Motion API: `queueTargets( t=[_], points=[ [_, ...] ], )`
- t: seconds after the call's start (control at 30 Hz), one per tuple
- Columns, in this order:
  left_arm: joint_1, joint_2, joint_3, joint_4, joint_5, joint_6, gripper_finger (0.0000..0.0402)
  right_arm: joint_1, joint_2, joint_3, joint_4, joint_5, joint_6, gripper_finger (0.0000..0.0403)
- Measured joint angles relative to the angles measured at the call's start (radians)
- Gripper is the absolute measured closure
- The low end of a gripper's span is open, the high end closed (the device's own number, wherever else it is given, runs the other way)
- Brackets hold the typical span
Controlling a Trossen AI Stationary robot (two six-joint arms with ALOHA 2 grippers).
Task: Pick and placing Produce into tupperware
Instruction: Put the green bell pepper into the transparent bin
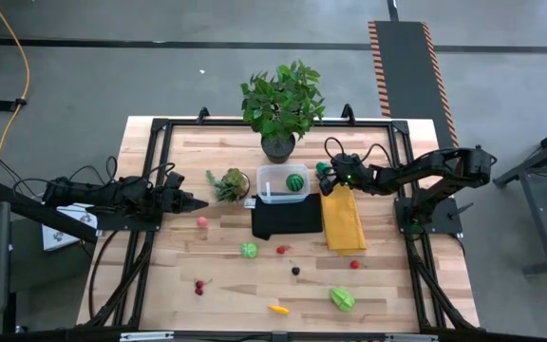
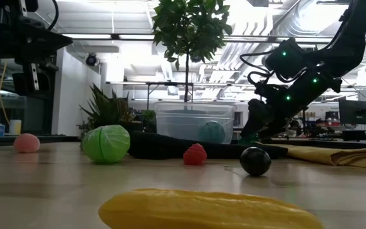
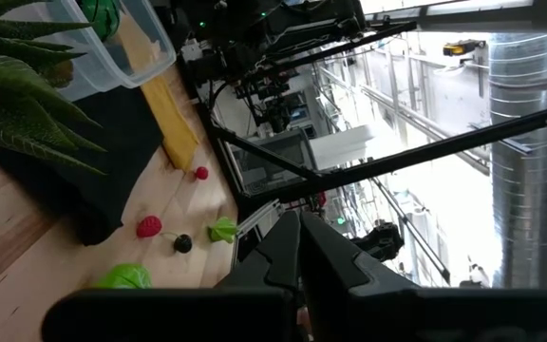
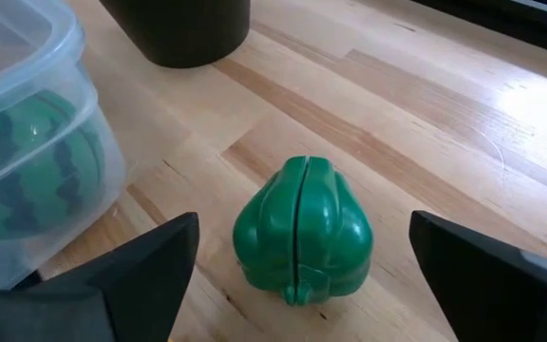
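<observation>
A small dark green toy pepper (image 4: 302,231) stands on the wood just right of the clear tupperware (image 1: 272,177). My right gripper (image 4: 304,249) is open, slanting down, one finger on each side of the pepper and clear of it. A striped green ball (image 4: 28,169) lies in the tupperware (image 4: 36,114). More produce is scattered on the near half: a light green cabbage (image 1: 249,250), red berries (image 1: 281,250), a black ball (image 1: 295,270), a yellow piece (image 1: 277,308). My left gripper (image 1: 194,201) waits shut at the left side.
A black folded cloth (image 1: 286,217) lies in front of the tupperware, with a yellow cloth (image 1: 343,220) to its right. A big potted plant (image 1: 281,103) stands at the far edge. A small spiky plant (image 1: 229,183) sits left of the box, near my left gripper.
</observation>
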Motion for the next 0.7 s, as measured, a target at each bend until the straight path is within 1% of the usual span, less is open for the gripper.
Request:
queueTargets(
  t=[0.3,0.5,0.7],
  points=[
    [0.0,0.0,0.0,0.0,0.0,0.0,0.0401,0.0,0.0,0.0,0.0,0.0,0.0,0.0034],
    [0.0,0.0,0.0,0.0,0.0,0.0,0.0401,0.0,0.04,0.001,0.015,-0.014,0.007,0.0034],
    [0.0,0.0,0.0,0.0,0.0,0.0,0.0401,0.0,0.05,0.001,0.046,-0.017,0.017,0.0034]
  ],
)
